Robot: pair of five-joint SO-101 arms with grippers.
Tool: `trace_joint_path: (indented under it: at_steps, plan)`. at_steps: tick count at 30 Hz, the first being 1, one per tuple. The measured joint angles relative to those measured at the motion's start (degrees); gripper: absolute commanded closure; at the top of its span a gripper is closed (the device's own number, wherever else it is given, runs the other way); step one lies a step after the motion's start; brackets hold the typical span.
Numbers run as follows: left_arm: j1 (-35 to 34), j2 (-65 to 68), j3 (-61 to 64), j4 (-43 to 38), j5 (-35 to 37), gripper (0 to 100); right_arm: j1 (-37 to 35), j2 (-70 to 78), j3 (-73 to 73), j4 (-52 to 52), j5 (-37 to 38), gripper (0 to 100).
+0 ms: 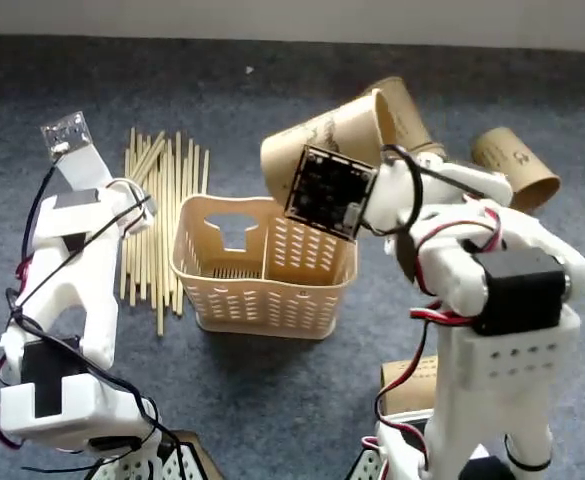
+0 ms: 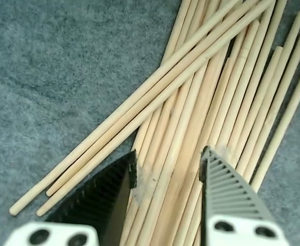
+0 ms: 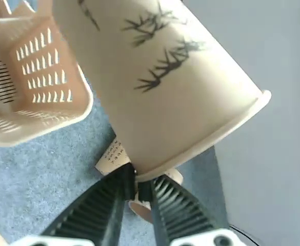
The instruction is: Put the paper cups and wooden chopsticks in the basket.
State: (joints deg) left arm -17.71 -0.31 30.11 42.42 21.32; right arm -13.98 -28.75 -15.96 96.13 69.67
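Note:
The wooden chopsticks (image 1: 162, 200) lie in a loose pile on the grey cloth, just left of the beige slotted basket (image 1: 262, 300). My left gripper (image 2: 167, 169) is open low over the chopsticks (image 2: 201, 102), with several sticks between its fingers (image 2: 108, 189). My right gripper (image 3: 138, 185) is shut on the rim of a brown paper cup (image 3: 160, 77). That paper cup (image 1: 322, 145) hangs tilted on its side above the basket's back right corner. The basket (image 3: 78, 102) sits below and to one side of it.
Two more paper cups lie on their sides behind and to the right of the basket (image 1: 407, 110) (image 1: 517, 165). Another cup (image 1: 407, 385) lies by the right arm's base. Open cloth stretches in front of the basket.

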Motion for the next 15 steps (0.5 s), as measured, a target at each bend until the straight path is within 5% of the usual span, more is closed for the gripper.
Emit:
trace_joint_path:
  at_steps: [6,15]
  plan:
    - [0.0,0.0,0.79,-2.2,-0.18,78,-4.22,6.07,1.67,3.87,-2.37,99.4]
    - [0.35,0.0,0.79,-2.29,-0.53,78,4.31,6.42,4.4,4.04,-0.53,99.4]
